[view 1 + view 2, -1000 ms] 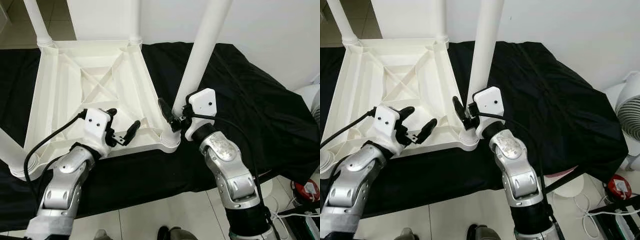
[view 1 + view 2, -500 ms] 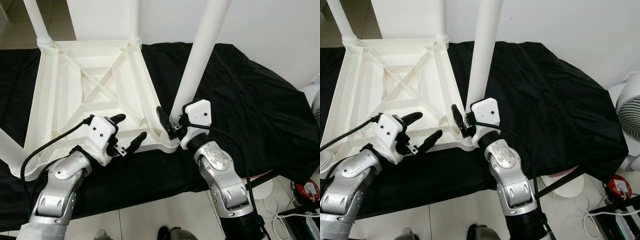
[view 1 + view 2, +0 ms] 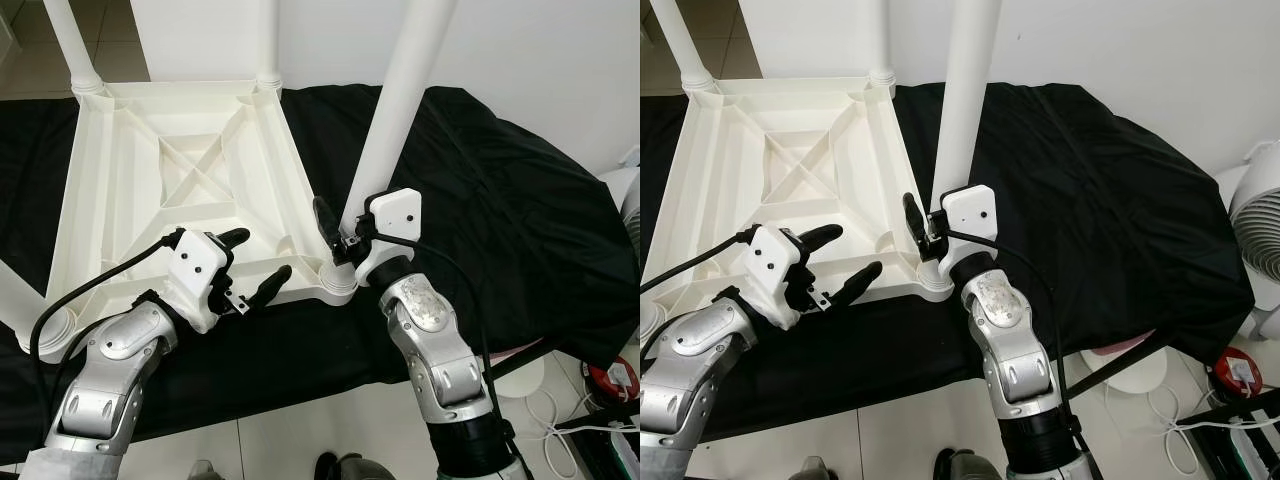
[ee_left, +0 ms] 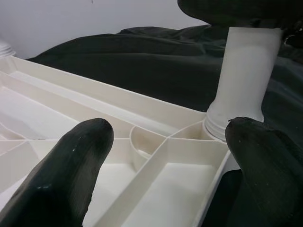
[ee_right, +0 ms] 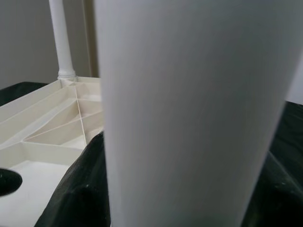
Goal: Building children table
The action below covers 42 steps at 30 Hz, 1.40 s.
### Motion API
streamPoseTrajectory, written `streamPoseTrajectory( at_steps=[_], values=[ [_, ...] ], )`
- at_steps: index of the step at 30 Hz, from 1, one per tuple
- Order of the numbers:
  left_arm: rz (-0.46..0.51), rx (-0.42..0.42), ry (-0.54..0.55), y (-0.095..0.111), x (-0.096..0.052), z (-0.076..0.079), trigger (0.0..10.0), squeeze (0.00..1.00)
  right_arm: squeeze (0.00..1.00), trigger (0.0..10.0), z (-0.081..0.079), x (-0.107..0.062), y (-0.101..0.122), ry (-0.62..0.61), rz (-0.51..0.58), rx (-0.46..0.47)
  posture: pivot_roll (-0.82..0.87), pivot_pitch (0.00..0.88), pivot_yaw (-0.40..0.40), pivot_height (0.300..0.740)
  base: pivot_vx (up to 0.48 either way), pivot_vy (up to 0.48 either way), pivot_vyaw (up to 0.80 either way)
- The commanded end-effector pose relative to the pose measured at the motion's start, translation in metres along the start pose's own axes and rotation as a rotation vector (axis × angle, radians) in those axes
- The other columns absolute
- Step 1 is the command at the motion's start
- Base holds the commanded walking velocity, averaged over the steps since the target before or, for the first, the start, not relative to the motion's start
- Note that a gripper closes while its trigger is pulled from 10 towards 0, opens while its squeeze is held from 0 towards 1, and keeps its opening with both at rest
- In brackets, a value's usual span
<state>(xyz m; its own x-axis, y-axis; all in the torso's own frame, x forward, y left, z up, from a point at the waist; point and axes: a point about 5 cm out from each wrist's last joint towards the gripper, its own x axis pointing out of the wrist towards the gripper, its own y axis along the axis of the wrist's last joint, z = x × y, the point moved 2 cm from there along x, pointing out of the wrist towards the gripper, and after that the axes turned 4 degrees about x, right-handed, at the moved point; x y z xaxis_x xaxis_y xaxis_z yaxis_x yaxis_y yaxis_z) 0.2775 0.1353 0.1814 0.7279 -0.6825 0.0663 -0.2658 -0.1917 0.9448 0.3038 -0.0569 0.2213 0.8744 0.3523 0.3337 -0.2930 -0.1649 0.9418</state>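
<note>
Centre frame, the right hand (image 3: 338,238) clamps the base of the white leg (image 3: 400,105) at the upturned tabletop's (image 3: 170,190) near corner; lower left, the left hand (image 3: 252,268) hovers spread, holding nothing.

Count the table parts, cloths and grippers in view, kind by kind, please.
White table legs: 4
White tabletop: 1
Black cloth: 1
Grippers, left gripper and right gripper: 2
Total: 8

Bright, even indoor light; head views sharp, soft shadows. White table underside (image 3: 180,180) near overexposed. Wrist views dimmer; close table leg (image 5: 194,109) and fingers (image 4: 66,175) blurred.
</note>
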Motion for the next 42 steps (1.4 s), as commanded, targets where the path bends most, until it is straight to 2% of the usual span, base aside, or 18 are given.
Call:
streamPoseTrajectory(
  at_steps=[1,6,9,11,12,13,16,17,18,22,24,26,29,38,40,41,42],
  values=[
    [-0.001,-0.015,-0.074,0.001,-0.001,0.007,10.0,0.00,0.00,10.0,0.000,0.003,0.001,-0.009,0.011,0.010,0.10,0.125,-0.058,0.740,0.000,0.000,0.00],
    [-0.022,0.020,-0.077,-0.001,-0.003,0.007,10.0,0.00,0.00,10.0,0.003,0.002,-0.005,-0.052,-0.006,0.062,0.10,0.127,-0.062,0.740,0.000,0.000,0.00],
    [-0.043,-0.001,-0.057,-0.005,-0.004,0.007,10.0,0.00,0.00,10.0,0.004,0.003,-0.006,-0.059,-0.006,0.069,0.09,0.127,-0.060,0.740,0.000,0.000,0.00],
    [-0.041,-0.006,0.029,-0.008,-0.004,0.000,10.0,0.00,0.00,10.0,0.004,0.004,-0.006,-0.063,-0.003,0.069,0.09,0.126,-0.057,0.740,0.000,0.000,0.00],
    [-0.041,-0.006,0.029,-0.008,-0.004,0.000,10.0,0.00,0.00,10.0,0.004,0.004,-0.006,-0.063,-0.003,0.069,0.09,0.126,-0.057,0.740,0.000,0.000,0.00],
    [-0.046,-0.031,0.082,-0.011,-0.005,-0.004,10.0,0.00,0.00,10.0,0.005,0.005,-0.007,-0.065,-0.001,0.070,0.09,0.126,-0.054,0.740,0.000,0.000,0.00],
    [-0.048,-0.045,0.108,-0.012,-0.006,-0.004,10.0,0.00,0.00,10.0,0.005,0.005,-0.007,-0.066,0.001,0.066,0.09,0.125,-0.054,0.740,0.000,0.000,0.00],
    [-0.042,-0.077,0.139,-0.011,-0.010,0.000,10.0,0.00,0.00,10.0,0.005,0.006,-0.008,-0.069,0.001,0.065,0.09,0.126,-0.055,0.740,0.000,0.000,0.00],
    [-0.021,-0.084,0.127,-0.008,-0.013,0.006,10.0,0.00,0.00,10.0,0.006,0.007,-0.009,-0.072,0.000,0.069,0.10,0.127,-0.060,0.740,0.000,0.000,0.00],
    [0.003,-0.089,0.110,-0.005,-0.017,0.012,10.0,0.00,0.00,10.0,0.006,0.007,-0.009,-0.075,-0.001,0.074,0.10,0.128,-0.062,0.740,0.000,0.000,0.00],
    [0.006,-0.109,0.025,-0.004,-0.023,0.028,10.0,0.00,0.00,10.0,0.006,0.008,-0.011,-0.073,-0.007,0.079,0.11,0.129,-0.071,0.740,0.000,0.000,0.00],
    [0.006,-0.109,0.025,-0.004,-0.023,0.028,10.0,0.00,0.00,10.0,0.006,0.008,-0.011,-0.073,-0.007,0.079,0.11,0.129,-0.071,0.740,0.000,0.000,0.00],
    [-0.001,-0.118,-0.069,-0.005,-0.030,0.043,10.0,0.00,0.00,10.0,0.005,0.011,-0.013,-0.068,-0.009,0.086,0.11,0.128,-0.074,0.740,0.000,0.000,0.00],
    [0.001,-0.114,-0.116,-0.002,-0.031,0.048,10.0,0.00,0.00,10.0,0.006,0.015,-0.015,-0.097,-0.013,0.172,0.11,0.127,-0.074,0.740,0.000,0.000,0.00],
    [0.005,-0.110,-0.118,0.000,-0.031,0.046,10.0,0.00,0.00,10.0,0.009,0.015,-0.017,-0.131,-0.020,0.267,0.11,0.127,-0.072,0.740,0.000,0.000,0.00],
    [0.005,-0.110,-0.118,0.000,-0.031,0.046,10.0,0.00,0.00,10.0,0.009,0.015,-0.017,-0.131,-0.020,0.267,0.11,0.127,-0.072,0.740,0.000,0.000,0.00],
    [0.005,-0.111,-0.123,0.002,-0.031,0.045,10.0,0.00,0.00,10.0,0.011,0.015,-0.018,-0.150,-0.024,0.325,0.11,0.128,-0.073,0.740,0.000,0.000,0.00]
  ],
)
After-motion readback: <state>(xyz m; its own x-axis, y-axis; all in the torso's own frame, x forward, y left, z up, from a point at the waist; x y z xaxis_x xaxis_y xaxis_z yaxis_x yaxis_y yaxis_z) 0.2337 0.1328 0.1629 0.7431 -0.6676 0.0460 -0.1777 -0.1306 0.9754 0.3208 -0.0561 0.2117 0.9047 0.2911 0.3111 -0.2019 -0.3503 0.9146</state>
